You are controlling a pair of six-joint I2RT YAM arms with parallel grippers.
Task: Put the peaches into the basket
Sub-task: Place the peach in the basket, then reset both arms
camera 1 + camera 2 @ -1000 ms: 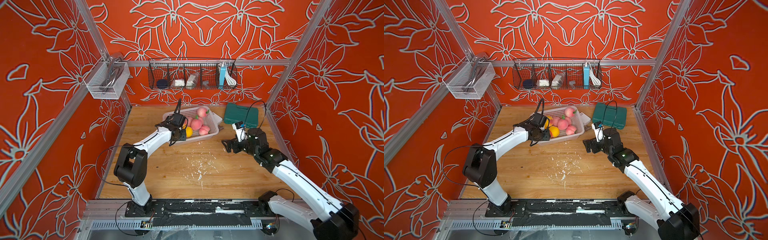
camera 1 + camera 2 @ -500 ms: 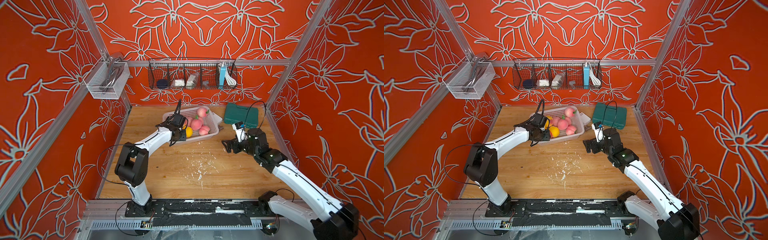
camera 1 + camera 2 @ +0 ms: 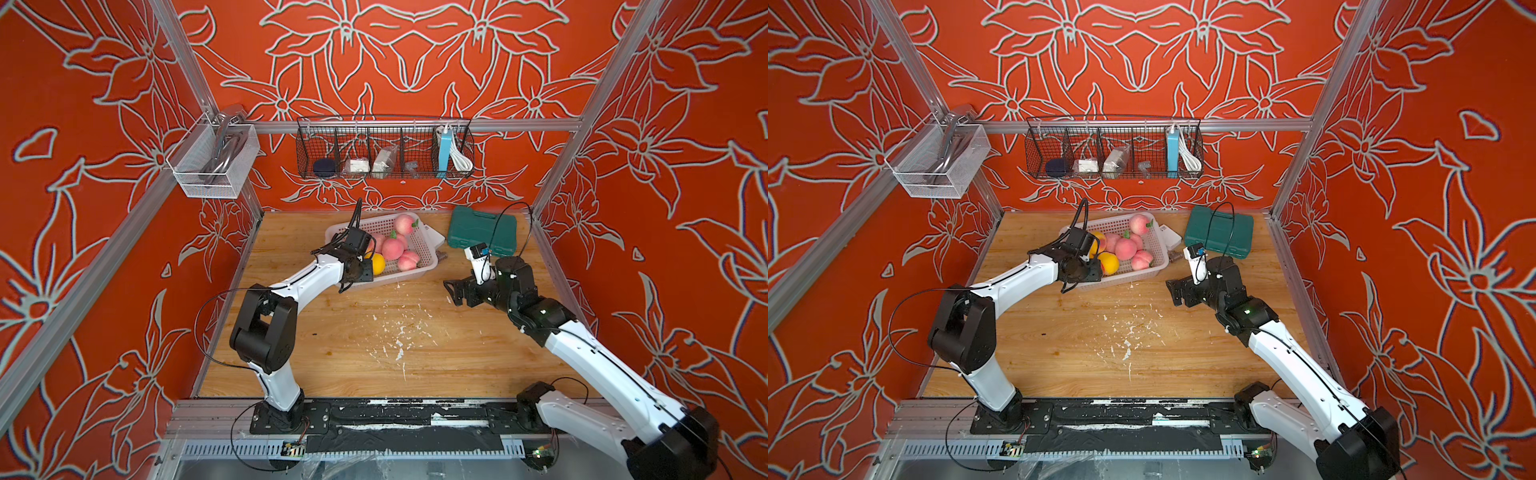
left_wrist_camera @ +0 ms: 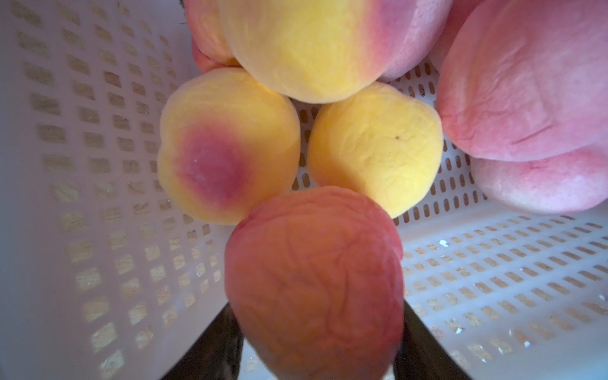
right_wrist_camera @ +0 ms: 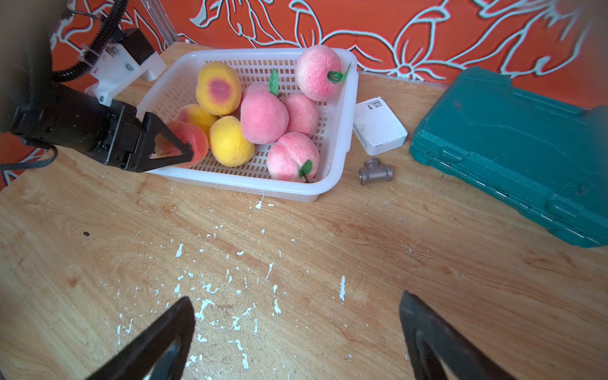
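Observation:
The white basket [image 5: 250, 187] stands at the back middle of the table [image 3: 374, 340] and holds several peaches, among them a pink one [image 5: 263, 113] and a yellow one [image 5: 230, 141]. My left gripper [image 5: 189, 151] reaches over the basket's near left corner [image 3: 365, 268], opening around an orange-red peach [image 4: 312, 279]. Its dark fingers [image 4: 227, 325] are at both sides of that peach, just above the basket floor [image 4: 493, 279]. My right gripper [image 5: 296, 297] hovers open and empty over bare wood to the right of the basket [image 3: 451, 291].
A green case [image 3: 484, 230] lies at the back right. A white box [image 5: 378, 126] and a metal tee fitting [image 5: 375, 171] lie between it and the basket. A black wire rack [image 3: 384, 149] and a silver mesh box [image 3: 214, 162] hang on the walls. White flecks dot the wood.
The left arm has hardly moved, with the peach between its fingers. The right arm has not moved.

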